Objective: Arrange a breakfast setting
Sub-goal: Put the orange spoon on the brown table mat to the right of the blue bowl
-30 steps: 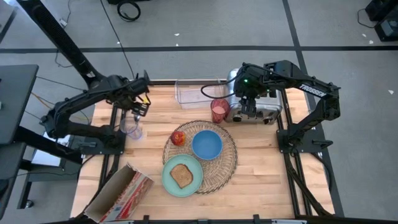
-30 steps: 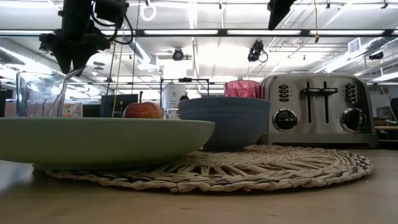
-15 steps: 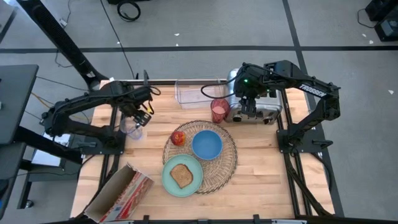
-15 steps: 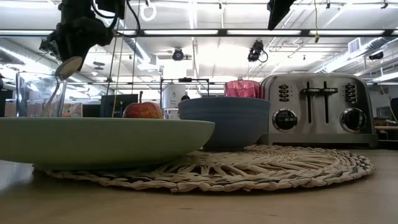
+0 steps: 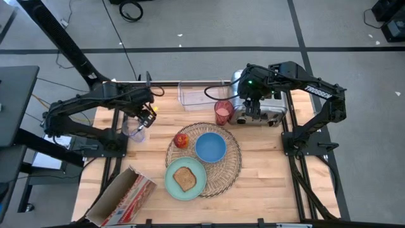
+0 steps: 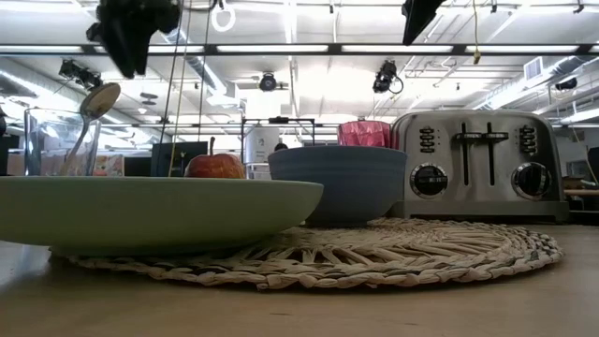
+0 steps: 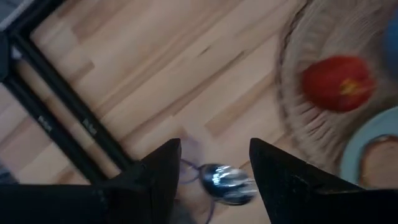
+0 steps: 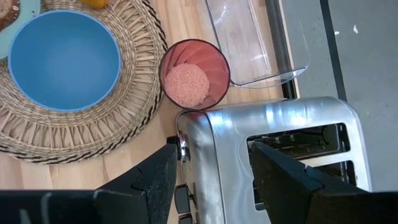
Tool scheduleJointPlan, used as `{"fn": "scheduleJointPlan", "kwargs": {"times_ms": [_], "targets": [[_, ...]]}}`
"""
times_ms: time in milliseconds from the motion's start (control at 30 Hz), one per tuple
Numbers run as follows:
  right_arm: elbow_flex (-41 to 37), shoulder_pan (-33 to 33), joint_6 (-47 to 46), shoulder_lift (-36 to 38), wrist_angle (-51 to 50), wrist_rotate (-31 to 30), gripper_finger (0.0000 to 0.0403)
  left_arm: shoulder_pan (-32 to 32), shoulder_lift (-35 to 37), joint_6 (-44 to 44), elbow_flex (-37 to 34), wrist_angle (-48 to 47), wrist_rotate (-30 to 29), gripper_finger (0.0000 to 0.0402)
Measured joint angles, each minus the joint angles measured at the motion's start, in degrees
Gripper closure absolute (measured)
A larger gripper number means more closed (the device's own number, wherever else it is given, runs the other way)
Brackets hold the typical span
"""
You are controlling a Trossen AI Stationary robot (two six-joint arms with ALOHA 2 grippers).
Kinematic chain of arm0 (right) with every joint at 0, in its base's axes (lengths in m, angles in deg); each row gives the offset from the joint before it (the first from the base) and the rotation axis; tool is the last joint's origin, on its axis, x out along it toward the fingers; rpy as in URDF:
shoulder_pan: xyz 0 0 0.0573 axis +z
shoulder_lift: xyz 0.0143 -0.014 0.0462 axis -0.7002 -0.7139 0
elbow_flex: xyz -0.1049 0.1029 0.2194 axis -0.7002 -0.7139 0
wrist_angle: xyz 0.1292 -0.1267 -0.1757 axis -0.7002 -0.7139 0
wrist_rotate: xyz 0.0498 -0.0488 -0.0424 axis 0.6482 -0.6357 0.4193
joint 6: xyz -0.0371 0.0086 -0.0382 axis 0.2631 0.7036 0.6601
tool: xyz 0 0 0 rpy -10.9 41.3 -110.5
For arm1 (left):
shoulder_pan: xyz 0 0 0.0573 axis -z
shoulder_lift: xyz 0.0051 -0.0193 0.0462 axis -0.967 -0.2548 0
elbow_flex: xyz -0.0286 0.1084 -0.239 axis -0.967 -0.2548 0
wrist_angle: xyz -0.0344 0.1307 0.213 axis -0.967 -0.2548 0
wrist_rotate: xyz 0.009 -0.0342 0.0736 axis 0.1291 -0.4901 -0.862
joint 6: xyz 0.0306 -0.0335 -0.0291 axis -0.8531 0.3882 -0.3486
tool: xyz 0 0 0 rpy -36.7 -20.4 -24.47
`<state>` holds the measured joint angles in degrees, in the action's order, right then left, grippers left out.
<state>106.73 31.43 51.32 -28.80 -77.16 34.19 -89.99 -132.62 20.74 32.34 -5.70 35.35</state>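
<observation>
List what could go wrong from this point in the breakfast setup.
1. The spoon leans in a clear glass right under the open left gripper; a careless grab might tip the glass.
2. The pink cup stands against the toaster to the left of the open right gripper; reaching for it may bump the toaster.

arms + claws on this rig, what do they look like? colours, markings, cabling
Both arms are black, slim jointed links on black frame bases. The right arm has white lettering on its upper link, a green light near the wrist and a black cable looping off it. The left claw shows small orange marks. Each claw has two broad, flat black fingers.
</observation>
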Motion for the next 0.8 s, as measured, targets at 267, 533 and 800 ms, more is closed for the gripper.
{"fn": "scheduleJointPlan", "kwargs": {"times_ms": [267, 533, 800], "targets": [[0.0, -0.9, 0.0, 0.0, 0.3, -0.2, 0.0192, 11.3, -0.8, 15.4, 2.4, 1.0, -4.3, 0.0209], [0.0, -3.3, 1.3, 0.0, 2.5, -0.2, 0.0192, 24.7, -8.7, 27.6, 5.9, 0.2, -9.2, 0.0215], [0.0, -6.1, 1.2, -0.2, 3.0, -0.2, 0.0192, 27.4, -15.8, 32.5, 9.9, -6.6, -13.7, 0.0215]]}}
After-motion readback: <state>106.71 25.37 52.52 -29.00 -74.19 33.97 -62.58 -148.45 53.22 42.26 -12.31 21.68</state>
